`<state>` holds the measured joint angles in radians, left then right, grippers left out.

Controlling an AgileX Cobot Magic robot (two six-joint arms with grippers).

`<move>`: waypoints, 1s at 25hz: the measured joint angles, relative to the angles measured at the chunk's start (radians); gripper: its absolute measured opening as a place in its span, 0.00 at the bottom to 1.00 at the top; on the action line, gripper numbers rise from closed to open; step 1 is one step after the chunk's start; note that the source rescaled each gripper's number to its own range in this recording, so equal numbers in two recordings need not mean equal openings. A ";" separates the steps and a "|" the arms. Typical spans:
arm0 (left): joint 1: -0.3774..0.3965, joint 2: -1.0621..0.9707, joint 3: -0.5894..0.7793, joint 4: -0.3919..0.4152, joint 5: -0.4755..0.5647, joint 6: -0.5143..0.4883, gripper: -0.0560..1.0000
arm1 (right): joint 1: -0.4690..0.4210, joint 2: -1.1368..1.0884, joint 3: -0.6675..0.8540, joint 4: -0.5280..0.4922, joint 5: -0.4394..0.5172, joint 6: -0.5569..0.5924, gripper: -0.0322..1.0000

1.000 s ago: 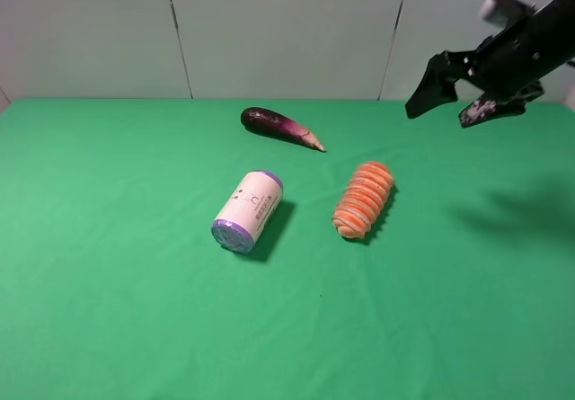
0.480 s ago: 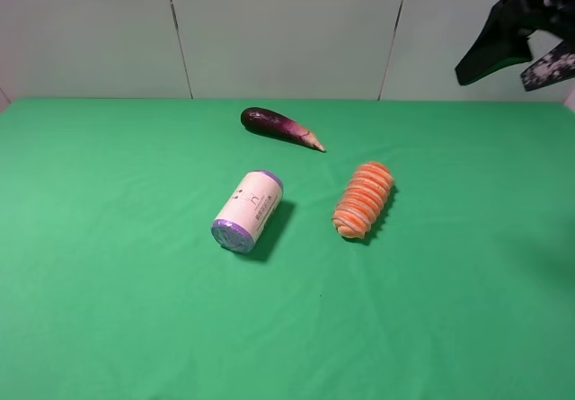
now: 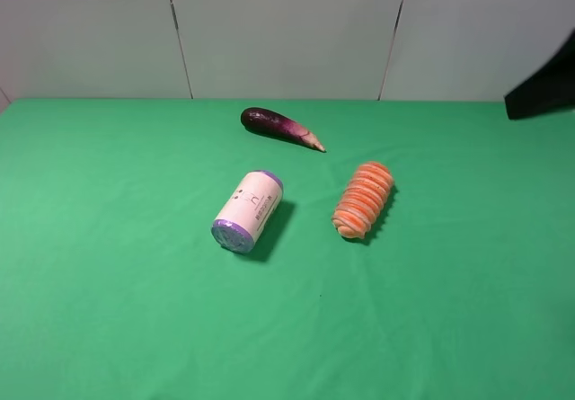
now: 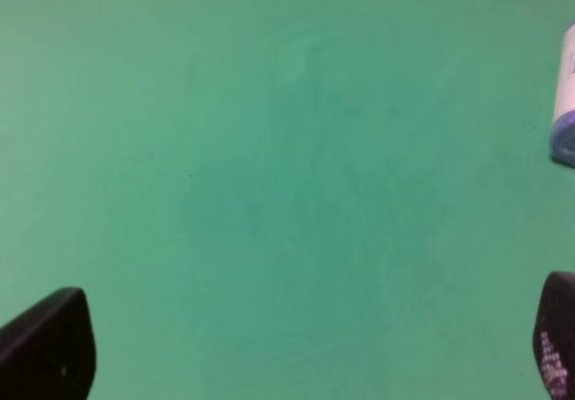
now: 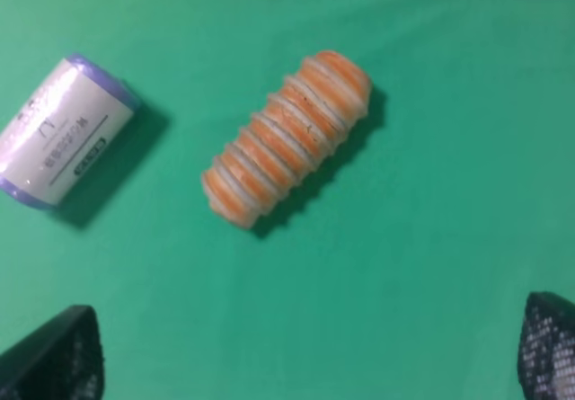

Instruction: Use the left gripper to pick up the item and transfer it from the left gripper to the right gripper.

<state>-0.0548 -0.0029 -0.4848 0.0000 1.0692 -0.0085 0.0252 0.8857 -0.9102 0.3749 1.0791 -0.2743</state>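
The item, an orange roll with cream spiral ribs [image 3: 364, 200], lies on the green cloth right of centre, with nothing touching it. It also shows in the right wrist view [image 5: 287, 148]. My right gripper [image 5: 301, 351] is open and empty, well above the roll. Only a black part of the right arm [image 3: 544, 90] shows at the right edge of the exterior view. My left gripper [image 4: 301, 346] is open and empty over bare cloth, with its fingertips [image 4: 49, 351] wide apart. It is out of the exterior view.
A white cylinder with purple ends [image 3: 248, 210] lies left of the roll; its end shows in the left wrist view [image 4: 564, 103]. A dark purple eggplant [image 3: 278, 126] lies behind both. The green cloth [image 3: 135, 310] covers the table up to a pale wall.
The right arm has moved up and to the right, almost out of the exterior view. The roll, cylinder and eggplant have not moved.
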 joint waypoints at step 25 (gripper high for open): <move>0.000 0.000 0.000 0.000 0.000 0.000 0.98 | 0.000 -0.810 0.294 -0.384 -0.004 0.243 1.00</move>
<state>-0.0548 -0.0029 -0.4848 0.0000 1.0692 -0.0085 0.0252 0.0759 -0.6163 -0.0088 1.0747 -0.0312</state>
